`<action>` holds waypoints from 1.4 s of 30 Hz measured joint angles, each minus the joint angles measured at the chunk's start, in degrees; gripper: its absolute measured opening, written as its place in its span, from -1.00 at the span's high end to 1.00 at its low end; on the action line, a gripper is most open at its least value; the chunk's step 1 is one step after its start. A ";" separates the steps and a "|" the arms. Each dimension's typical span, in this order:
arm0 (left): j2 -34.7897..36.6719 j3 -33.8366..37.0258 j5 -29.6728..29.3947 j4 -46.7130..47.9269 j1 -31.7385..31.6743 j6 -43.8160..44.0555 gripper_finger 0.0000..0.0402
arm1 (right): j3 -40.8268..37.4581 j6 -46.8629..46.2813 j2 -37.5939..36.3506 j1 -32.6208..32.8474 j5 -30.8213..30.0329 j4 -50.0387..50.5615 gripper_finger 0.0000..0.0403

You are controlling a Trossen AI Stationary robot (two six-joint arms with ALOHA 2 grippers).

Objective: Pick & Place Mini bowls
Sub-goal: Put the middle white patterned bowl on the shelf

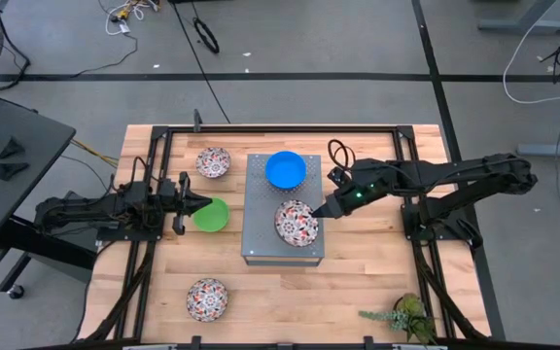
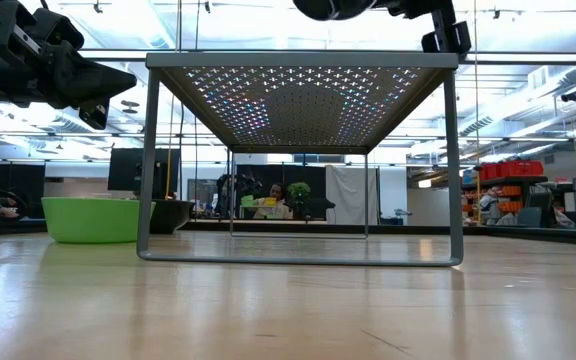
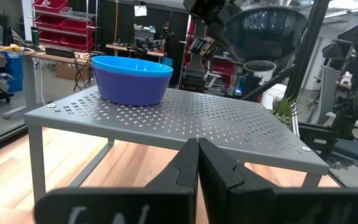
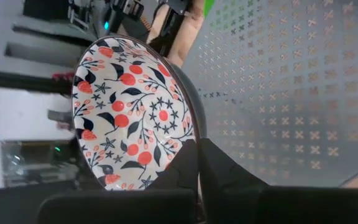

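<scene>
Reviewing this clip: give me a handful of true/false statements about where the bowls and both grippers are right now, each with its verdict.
1. The right gripper is shut on the rim of a floral bowl over the grey metal stand. True.
2. The bright blue bowl sits on the wooden table. False: it stands on top of the stand.
3. The left gripper holds the green bowl. False: its fingers are shut on nothing, next to that bowl.
4. Two more floral bowls rest on the table, one at the far side and one at the near side. True.
5. The green bowl is on the stand. False: it sits on the table to the stand's left.
</scene>
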State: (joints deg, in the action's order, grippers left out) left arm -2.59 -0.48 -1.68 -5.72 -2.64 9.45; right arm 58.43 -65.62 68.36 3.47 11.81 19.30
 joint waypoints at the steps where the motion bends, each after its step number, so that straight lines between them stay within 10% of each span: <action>1: -0.02 0.00 0.00 0.00 -0.01 0.00 0.93 | 0.00 0.84 0.00 -0.04 -0.20 0.78 1.00; 42: 0.00 0.01 -0.01 0.00 -0.02 0.00 0.93 | 1.53 12.49 4.48 -4.16 -3.23 2.49 1.00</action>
State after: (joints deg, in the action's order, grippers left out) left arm -2.59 -0.47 -1.69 -5.72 -2.66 9.45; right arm 59.97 -53.13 72.84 -0.69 8.58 21.79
